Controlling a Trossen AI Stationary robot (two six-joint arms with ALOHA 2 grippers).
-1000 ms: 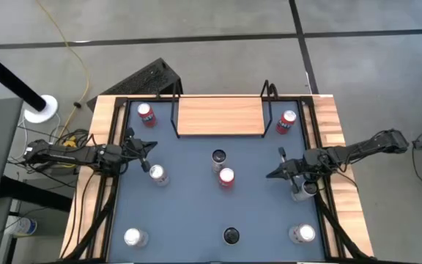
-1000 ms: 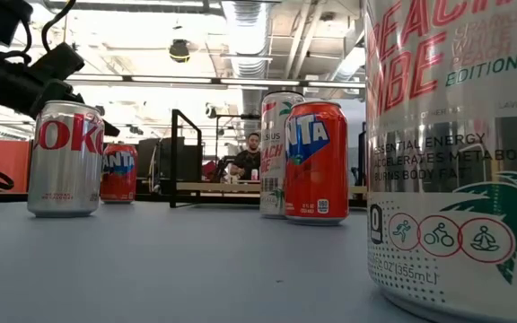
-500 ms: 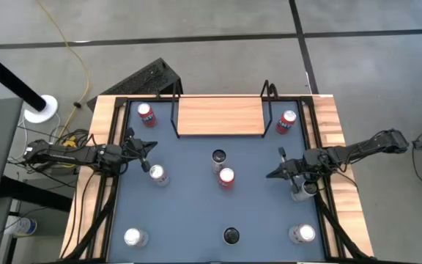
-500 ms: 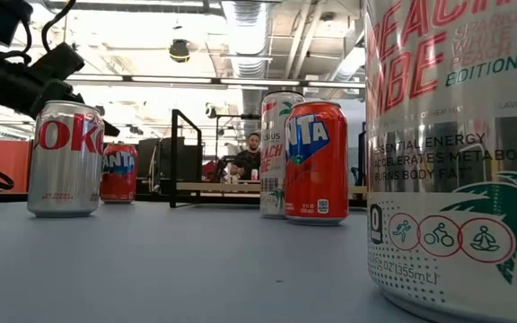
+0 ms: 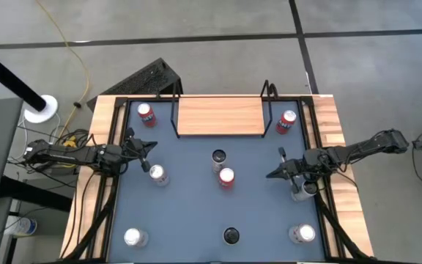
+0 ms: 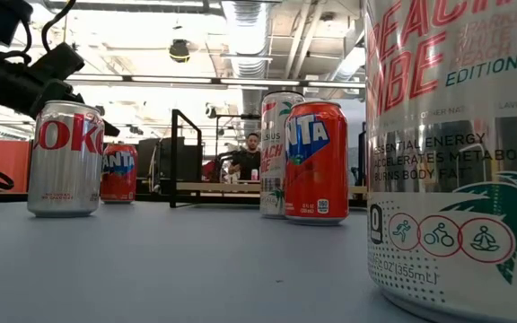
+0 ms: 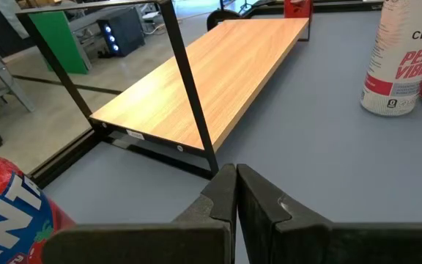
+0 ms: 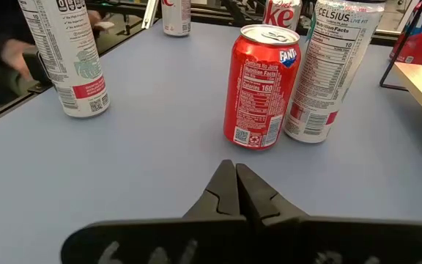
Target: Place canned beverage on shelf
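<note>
The shelf point(image 5: 220, 116), a light-wood board on a black wire frame, stands at the table's far edge; its board point(image 7: 211, 73) is bare. In mid-table a red Fanta can point(image 5: 226, 178) stands upright beside a tall white Celsius can point(image 5: 218, 159). A silver Coke can point(image 5: 157, 174) stands left of them. My left gripper point(image 5: 151, 145) hovers shut at the left side, near the shelf's left leg, holding nothing point(image 7: 237, 176). My right gripper point(image 5: 271, 174) hovers shut at the right side, pointing at the Fanta can point(image 8: 261, 88), with nothing in it point(image 8: 234, 172).
Red cans stand at the shelf's left point(image 5: 146, 114) and right point(image 5: 286, 122) ends. More cans stand near the front edge point(image 5: 132, 237), point(image 5: 231, 235), point(image 5: 302, 234), and one below my right arm point(image 5: 302, 191). Wooden rails point(image 5: 97, 176) line both sides. A person point(image 6: 251, 157) sits beyond the table.
</note>
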